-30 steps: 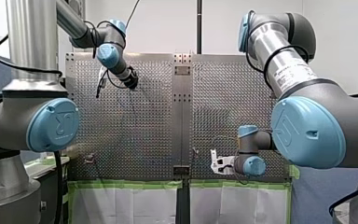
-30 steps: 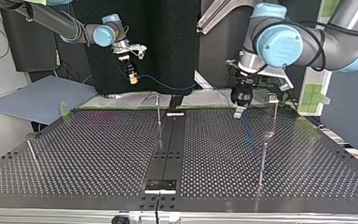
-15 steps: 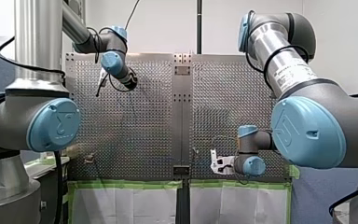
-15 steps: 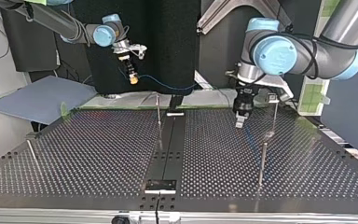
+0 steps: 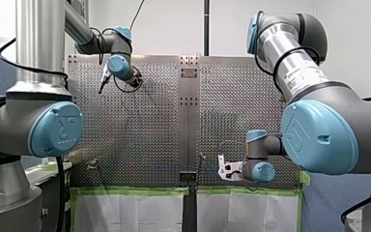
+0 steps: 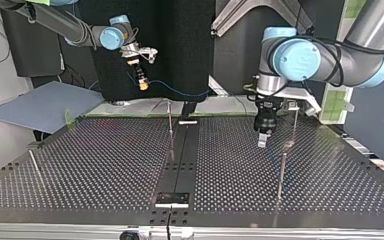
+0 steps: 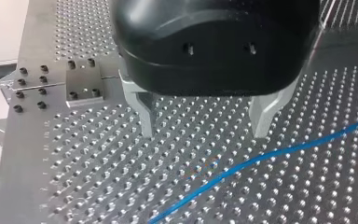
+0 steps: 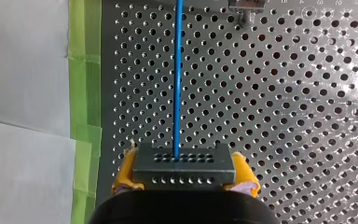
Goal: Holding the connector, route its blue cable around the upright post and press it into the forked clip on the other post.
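- Connector [image 8: 184,164]: dark grey block with rows of holes, clamped between the yellow pads [image 8: 125,171] of my right gripper [image 8: 184,175]. Jaws are tight on both its sides.
- From the connector's face the blue cable [image 8: 177,70] runs straight ahead of the gripper, over the perforated table [image 8: 284,93]. Green tape [image 8: 85,70] edges the table beside it.
- Top view: my right gripper hangs in the air at the view's left, beyond the table's far edge, with the connector pointing down. The cable sags from it toward the view's middle.
- My left gripper [image 7: 204,126]: black body, metal fingers [image 7: 142,109], jaws wide apart with nothing between them. The tips are close above the table; contact not clear.
- Left wrist view: the cable lies on the table ahead of the fingers, running slantwise. It passes near one fingertip but apart from it, outside the jaws. A small screwed plate [image 7: 84,86] sits off to one side.
- Top view: my left gripper points straight down in the view's right half, near a thin upright post [image 6: 282,172].
- Just behind that stands a second post [image 6: 295,125] with a small fitting [image 6: 292,105] on top. It is too small to tell whether it is forked.
- A third post [image 6: 170,127] stands at the table's middle strip.
- The cable's run across the table is too faint to trace in the top view.
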Controlling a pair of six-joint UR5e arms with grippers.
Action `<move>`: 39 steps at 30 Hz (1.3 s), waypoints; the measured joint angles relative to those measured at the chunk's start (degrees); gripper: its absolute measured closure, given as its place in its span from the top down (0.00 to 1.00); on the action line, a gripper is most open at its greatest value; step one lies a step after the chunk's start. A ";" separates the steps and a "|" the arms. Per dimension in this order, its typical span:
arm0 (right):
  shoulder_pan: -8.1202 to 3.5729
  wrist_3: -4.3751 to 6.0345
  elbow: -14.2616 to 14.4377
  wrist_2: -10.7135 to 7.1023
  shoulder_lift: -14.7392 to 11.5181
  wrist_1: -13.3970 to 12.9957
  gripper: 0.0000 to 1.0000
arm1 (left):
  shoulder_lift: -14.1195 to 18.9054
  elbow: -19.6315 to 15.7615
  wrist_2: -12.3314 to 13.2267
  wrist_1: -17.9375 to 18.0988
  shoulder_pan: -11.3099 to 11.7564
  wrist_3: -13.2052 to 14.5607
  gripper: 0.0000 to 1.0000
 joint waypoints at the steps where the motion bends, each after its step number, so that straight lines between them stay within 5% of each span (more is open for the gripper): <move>1: 0.00 0.00 0.01 -0.01 0.00 0.00 0.00 | -0.06 0.00 -0.06 0.58 0.08 0.57 1.00; 15: 0.00 0.00 0.00 -0.11 0.00 -0.02 0.00 | -1.24 -0.04 -2.47 7.41 1.16 7.42 1.00; 31: 0.00 0.00 0.00 -0.12 0.00 -0.06 0.00 | -3.39 0.04 -2.33 15.56 2.01 15.53 1.00; 39: 0.00 0.00 0.00 -0.12 0.00 -0.09 0.00 | -4.97 0.04 -1.62 19.20 2.07 16.49 1.00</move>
